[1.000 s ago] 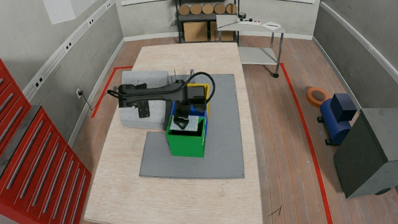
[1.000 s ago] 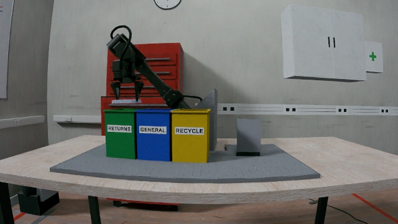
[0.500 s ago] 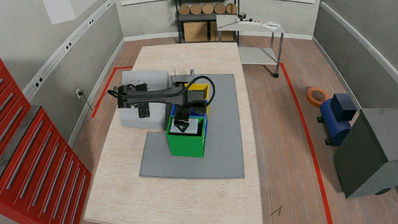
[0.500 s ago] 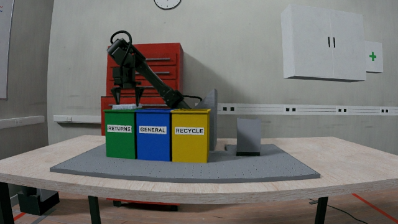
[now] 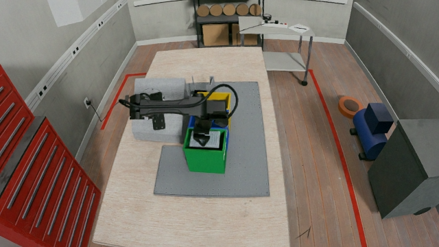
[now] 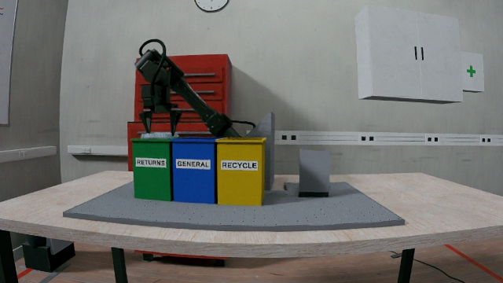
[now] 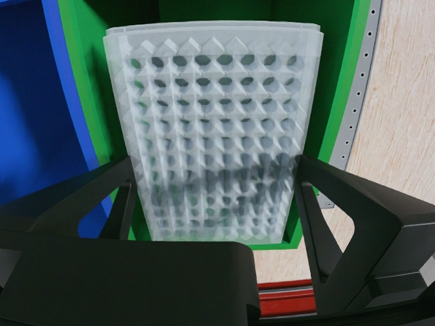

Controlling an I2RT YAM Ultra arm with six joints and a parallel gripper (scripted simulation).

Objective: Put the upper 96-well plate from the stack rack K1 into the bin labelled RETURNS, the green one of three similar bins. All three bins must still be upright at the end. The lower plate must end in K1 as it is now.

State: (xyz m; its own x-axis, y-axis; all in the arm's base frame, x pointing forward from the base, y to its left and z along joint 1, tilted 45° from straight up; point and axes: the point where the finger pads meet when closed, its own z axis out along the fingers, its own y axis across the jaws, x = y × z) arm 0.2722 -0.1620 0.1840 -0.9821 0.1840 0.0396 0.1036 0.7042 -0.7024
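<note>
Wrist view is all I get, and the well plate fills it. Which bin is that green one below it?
Observer: The exterior view shows the label RETURNS on the green bin.
Operator: Has the plate gone in?
Observer: Not yet: the plate sits level with the rim, gripped by the claw.
Operator: Are the bins standing?
Observer: Yes, green, blue GENERAL and yellow RECYCLE are upright, side by side.

Even, soft indoor light with faint shadows; straight lines bow toward the edges, and the wrist view blurs up close.
</note>
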